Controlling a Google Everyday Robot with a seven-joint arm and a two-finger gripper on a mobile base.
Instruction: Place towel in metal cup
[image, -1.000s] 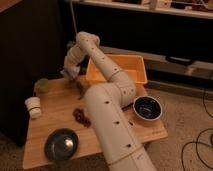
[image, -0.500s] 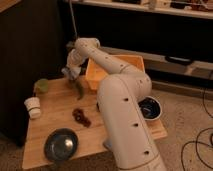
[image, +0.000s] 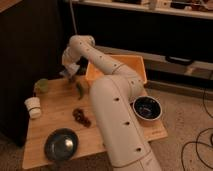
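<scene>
A: What has changed in the last 0.5 s?

B: The arm (image: 117, 125) has swung a little to the left, baring more of the dark bowl (image: 147, 107) at the right edge of the wooden table (image: 55, 120). The yellow tub (image: 116, 70), the grey bowl (image: 61, 145), the white ribbed cup (image: 32, 106) and the green cup (image: 41, 86) have not moved.

A: And the gripper?

B: The gripper (image: 69, 73) stays over the table's far edge, between the green cup and the tub. It is shut, but I cannot tell whether it holds anything.

A: The towel and the metal cup?

B: I cannot make out either 1.
</scene>
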